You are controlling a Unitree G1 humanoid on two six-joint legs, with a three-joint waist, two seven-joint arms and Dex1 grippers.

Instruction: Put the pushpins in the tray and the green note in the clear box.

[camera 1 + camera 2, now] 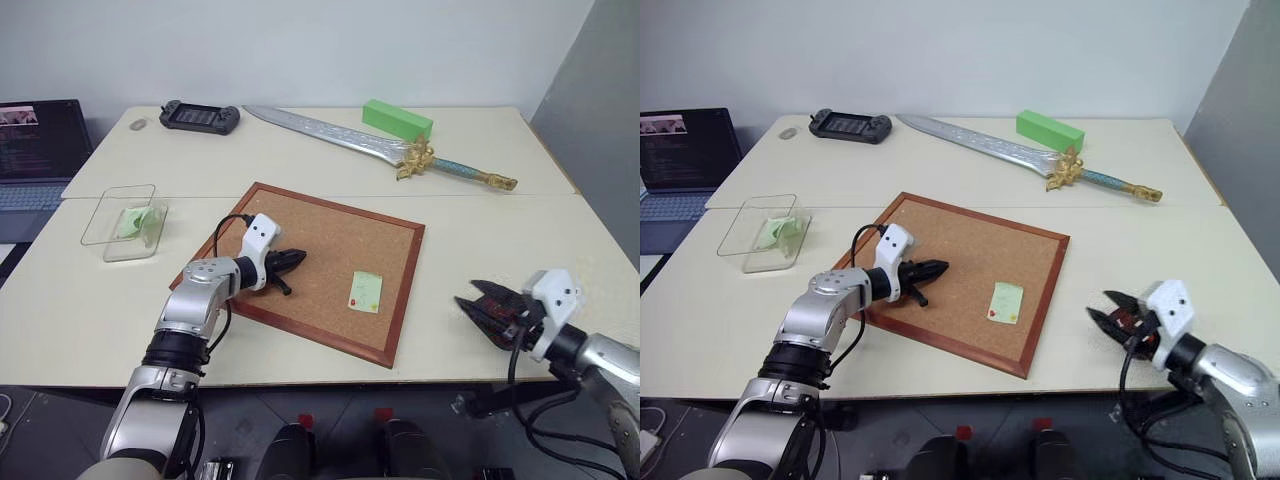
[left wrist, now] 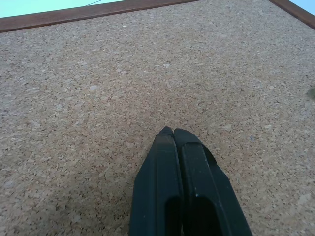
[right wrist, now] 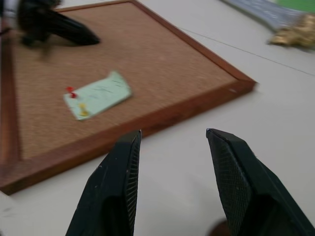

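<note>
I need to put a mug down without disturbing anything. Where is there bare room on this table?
Free: the tabletop between the corkboard and the toy sword, and the near-left corner in front of the clear box. Crowded: the far edge with the game controller, sword and green block; the near-right, where the right gripper hangs over the tray.

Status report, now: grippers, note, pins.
Left gripper shut over corkboard, empty. Right gripper open beside the board. Green note pinned: red pin, yellow pin. Nothing blocking.
</note>
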